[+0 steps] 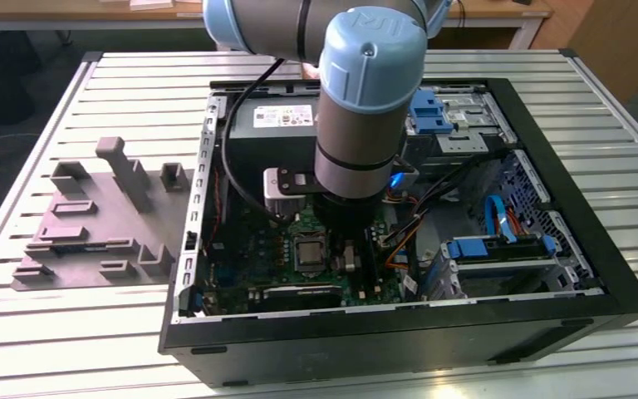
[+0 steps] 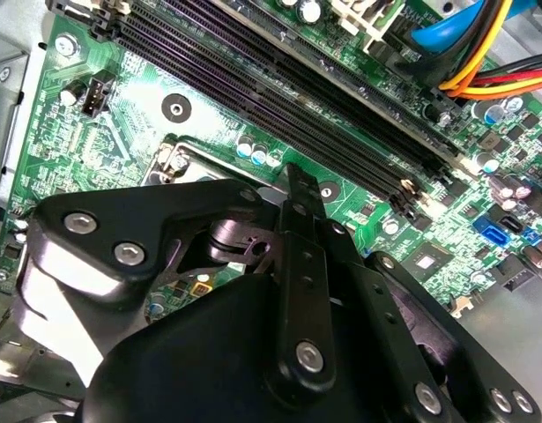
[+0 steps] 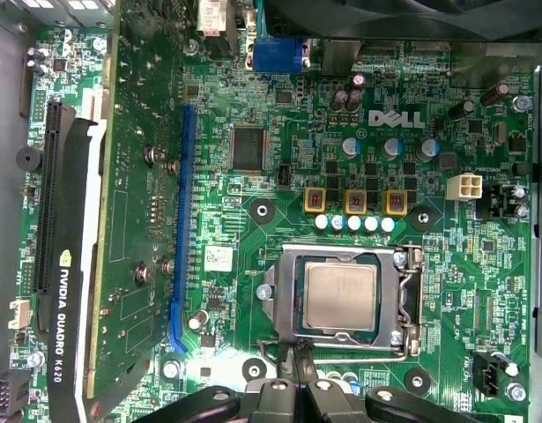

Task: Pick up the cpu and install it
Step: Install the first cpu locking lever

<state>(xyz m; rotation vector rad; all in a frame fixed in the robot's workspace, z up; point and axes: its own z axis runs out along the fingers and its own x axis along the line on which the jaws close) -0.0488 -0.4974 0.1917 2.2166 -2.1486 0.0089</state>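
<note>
The cpu (image 3: 341,295), a flat silvery square, lies in its metal-framed socket (image 3: 284,300) on the green motherboard (image 3: 253,115). In the first wrist view my gripper (image 3: 293,357) hovers just beside one edge of the socket, its black fingers closed together with nothing between them. The second wrist view shows the black linkage and one finger (image 2: 297,229) over the board, with a socket corner (image 2: 178,163) behind it. In the exterior view the arm (image 1: 358,125) reaches down into the open computer case, right of the socket (image 1: 302,249).
A graphics card (image 3: 77,264) stands beside the socket. Memory slots (image 2: 279,70) and coloured cables (image 2: 482,62) run close by. A grey power supply (image 1: 275,125) and drive bays (image 1: 497,249) sit inside the black case (image 1: 408,341). A grey fixture tray (image 1: 97,216) lies on the slatted table.
</note>
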